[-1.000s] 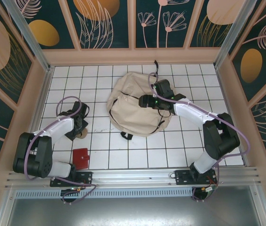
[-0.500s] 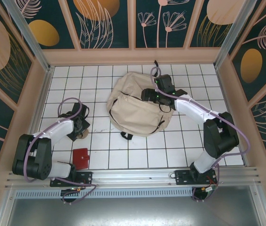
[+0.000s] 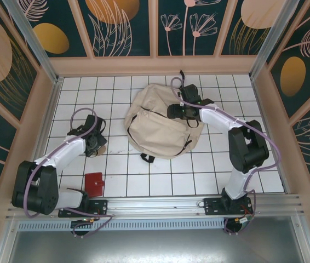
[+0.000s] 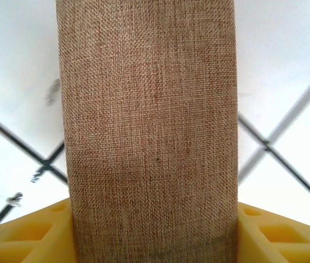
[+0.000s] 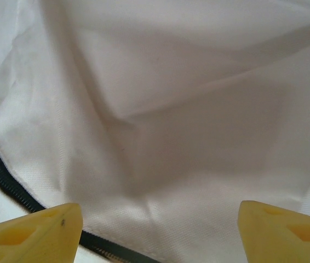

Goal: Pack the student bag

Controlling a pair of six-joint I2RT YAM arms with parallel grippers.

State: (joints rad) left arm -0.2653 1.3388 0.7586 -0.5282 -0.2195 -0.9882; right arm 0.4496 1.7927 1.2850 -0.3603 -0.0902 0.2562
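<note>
**Left gripper [image 4: 154, 216] meets brown woven item [image 4: 147, 109]**

Its jaws touch both sides of the item; whether it is clamped, I cannot tell. Right gripper [image 5: 159, 212] gapes empty over the student bag [image 3: 155, 131], beside its zipper [image 5: 12, 189]. The bag lies toward the worktop's [image 3: 144, 183] far edge.

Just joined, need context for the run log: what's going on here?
Two arms are packing a beige bag that lies on the tiled table. The right gripper is over the bag by its black zipper, jaws open, holding nothing. The left gripper has a brown woven item between its jaws; whether it grips it is unclear. A red item lies near the left arm's base.
</note>
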